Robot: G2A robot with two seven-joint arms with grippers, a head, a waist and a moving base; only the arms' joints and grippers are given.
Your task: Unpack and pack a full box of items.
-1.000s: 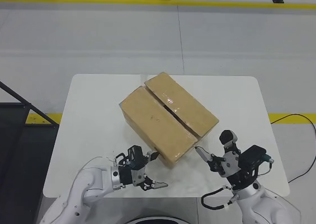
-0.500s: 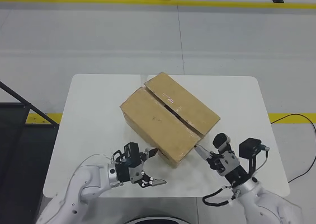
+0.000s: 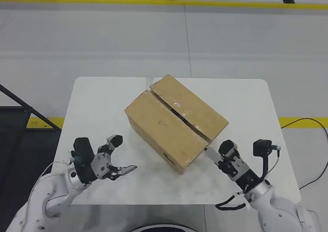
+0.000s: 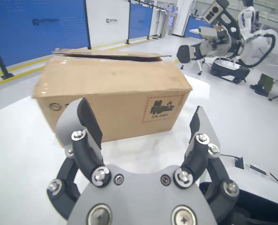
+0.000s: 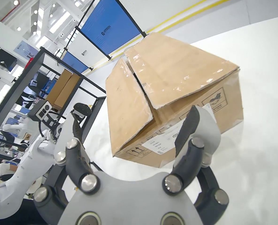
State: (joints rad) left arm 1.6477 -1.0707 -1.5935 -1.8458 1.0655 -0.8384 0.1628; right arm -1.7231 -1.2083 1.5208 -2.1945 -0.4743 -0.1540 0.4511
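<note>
A brown cardboard box (image 3: 175,122) stands slantwise in the middle of the white table (image 3: 94,104). Its two top flaps are folded down and meet at a seam, slightly lifted at one end. My left gripper (image 3: 123,154) is open above the table's near left part, a short gap from the box's long side (image 4: 110,87), fingers (image 4: 82,113) spread wide and holding nothing. My right gripper (image 3: 217,149) is open just beside the box's near right corner, and its own view looks down at the taped flaps (image 5: 171,71) and the labelled end face. The gap between the right fingertips (image 5: 193,120) is bare.
A black metal frame (image 3: 1,145) stands on the floor just left of the table. A black cable (image 3: 320,151) loops on the floor to the right. The table's near edge lies close under both wrists; bare tabletop surrounds the box.
My left gripper has pulled away from the box's near corner, leftward along the table's front. The right gripper stayed by the box's right corner, shifting only slightly. The box has not moved.
</note>
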